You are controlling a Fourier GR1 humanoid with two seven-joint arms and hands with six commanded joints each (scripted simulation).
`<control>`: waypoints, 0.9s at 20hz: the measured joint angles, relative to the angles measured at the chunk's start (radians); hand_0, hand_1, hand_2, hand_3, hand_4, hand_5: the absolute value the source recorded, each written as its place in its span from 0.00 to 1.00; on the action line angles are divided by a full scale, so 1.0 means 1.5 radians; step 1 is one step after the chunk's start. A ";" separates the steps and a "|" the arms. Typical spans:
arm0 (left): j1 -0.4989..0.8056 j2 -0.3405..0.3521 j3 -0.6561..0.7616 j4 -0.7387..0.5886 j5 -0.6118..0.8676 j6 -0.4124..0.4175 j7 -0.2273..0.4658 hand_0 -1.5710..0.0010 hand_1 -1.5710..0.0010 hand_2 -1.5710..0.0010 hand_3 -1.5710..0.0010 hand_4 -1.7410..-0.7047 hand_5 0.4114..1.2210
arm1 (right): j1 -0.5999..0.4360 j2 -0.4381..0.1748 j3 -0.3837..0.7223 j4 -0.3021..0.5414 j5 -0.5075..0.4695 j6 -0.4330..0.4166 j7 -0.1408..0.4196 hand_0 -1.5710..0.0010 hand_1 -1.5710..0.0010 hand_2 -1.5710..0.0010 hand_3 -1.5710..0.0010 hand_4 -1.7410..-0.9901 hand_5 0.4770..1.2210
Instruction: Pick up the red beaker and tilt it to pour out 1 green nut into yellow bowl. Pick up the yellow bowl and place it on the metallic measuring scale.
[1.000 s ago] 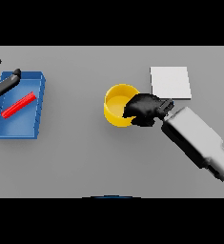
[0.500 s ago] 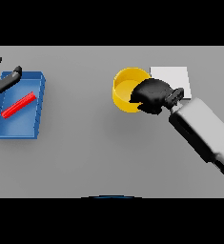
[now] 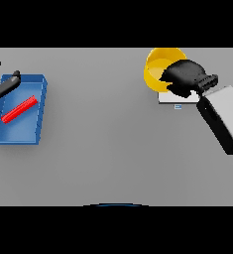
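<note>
Grey table (image 3: 103,149) is filling the view, bare across its near and middle stretch. At the left edge, the left hand (image 3: 0,84) is hanging with relaxed fingers over the far corner of a blue tray (image 3: 38,106), where the red beaker (image 3: 20,109) is lying on its side, long axis slanting. Far right, the right hand (image 3: 183,79) is gripping the yellow bowl (image 3: 157,64) by its rim, holding it over the scale (image 3: 180,98), whose plate is peeking out just beneath; moving further right to centre it, then lowering, looks like the remaining move.
</note>
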 measured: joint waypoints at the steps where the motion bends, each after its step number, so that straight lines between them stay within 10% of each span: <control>1: 0.001 0.001 0.003 -0.004 0.002 0.001 0.010 1.00 1.00 1.00 1.00 0.86 0.43 | -0.006 -0.006 -0.006 0.026 0.002 -0.012 -0.007 0.00 0.00 0.01 0.27 0.00 1.00; 18: 0.012 -0.001 -0.006 -0.026 -0.004 0.003 0.034 1.00 1.00 1.00 1.00 0.87 0.47 | -0.039 0.036 -0.030 0.288 0.007 -0.117 -0.046 0.00 0.00 0.12 0.10 0.00 1.00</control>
